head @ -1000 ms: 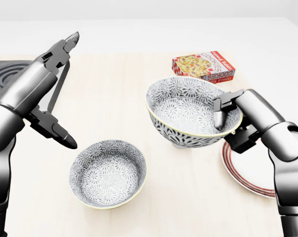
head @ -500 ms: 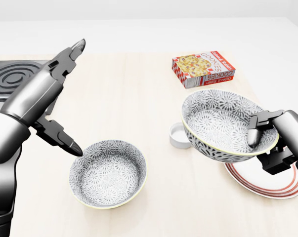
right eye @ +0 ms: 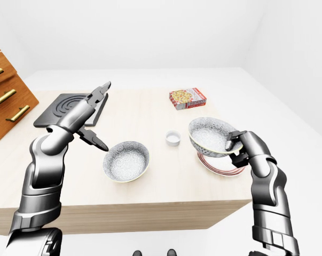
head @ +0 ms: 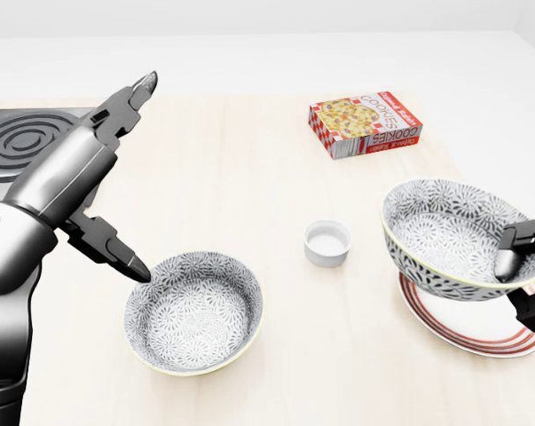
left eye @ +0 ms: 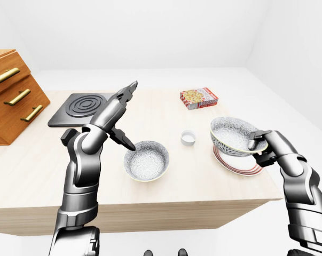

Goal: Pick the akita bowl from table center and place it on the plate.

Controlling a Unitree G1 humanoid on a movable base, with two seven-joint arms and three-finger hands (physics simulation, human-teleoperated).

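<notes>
Grey-and-white patterned ceramic, the akita bowl sat over the white red-ringed plate at the left-eye view's right, its rim gripped by the right hand. This view showed most of the wooden drawer chest beside the black ringed hotplate.

The head view, closer, showed the thumb inside the tilted bowl's wall. Whether the bowl's base touched the plate could not be told. The left hand was spread open and empty, one fingertip near the second patterned bowl. A small white round cup stood between the bowls, and a red cookie box lay higher up.

The right-eye view cropped the chest.
</notes>
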